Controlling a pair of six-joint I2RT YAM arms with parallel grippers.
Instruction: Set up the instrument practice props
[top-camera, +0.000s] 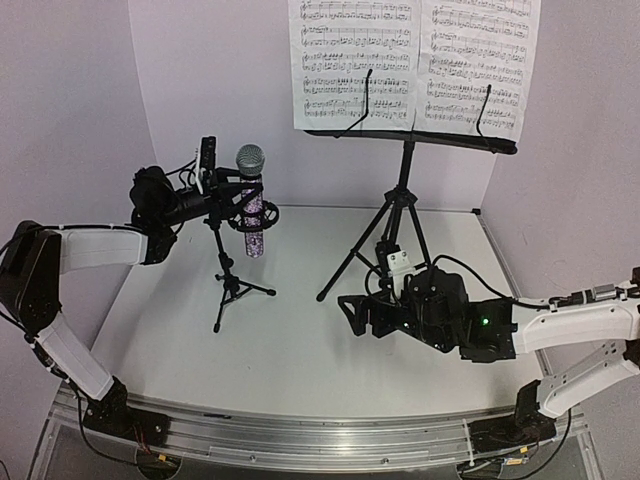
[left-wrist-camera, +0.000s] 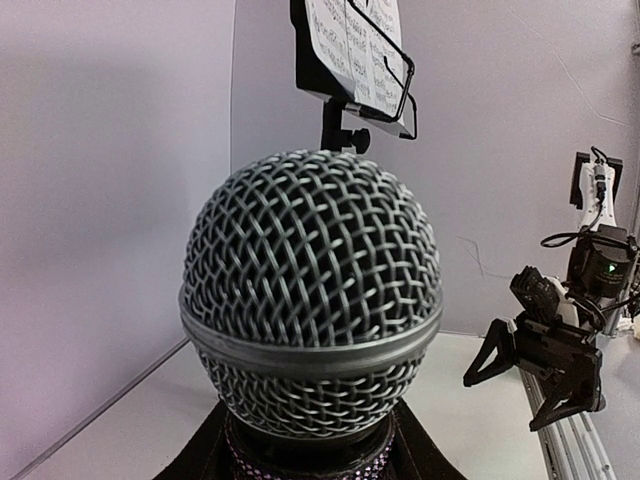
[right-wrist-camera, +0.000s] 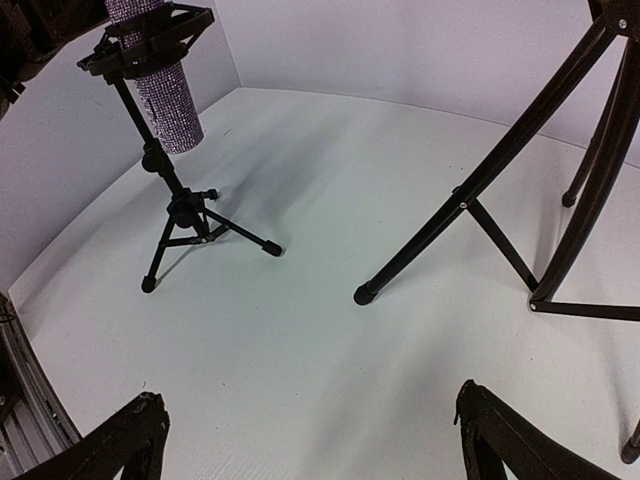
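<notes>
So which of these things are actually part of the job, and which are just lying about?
Part of the job: tall music stand, two sheet-music pages, small mic stand, purple microphone.
Only surroundings: white table, metal rail at its near edge.

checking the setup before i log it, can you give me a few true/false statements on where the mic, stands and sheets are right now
1. The microphone sits head up in the ring of the mic stand. True.
2. The sheet-music pages lie flat on the table. False: they stand side by side on the music stand.
3. The right gripper is open and holds nothing. True.
4. The mic stand has tipped over. False: it stands upright on its three legs.
5. The left gripper is closed on the microphone. True.
</notes>
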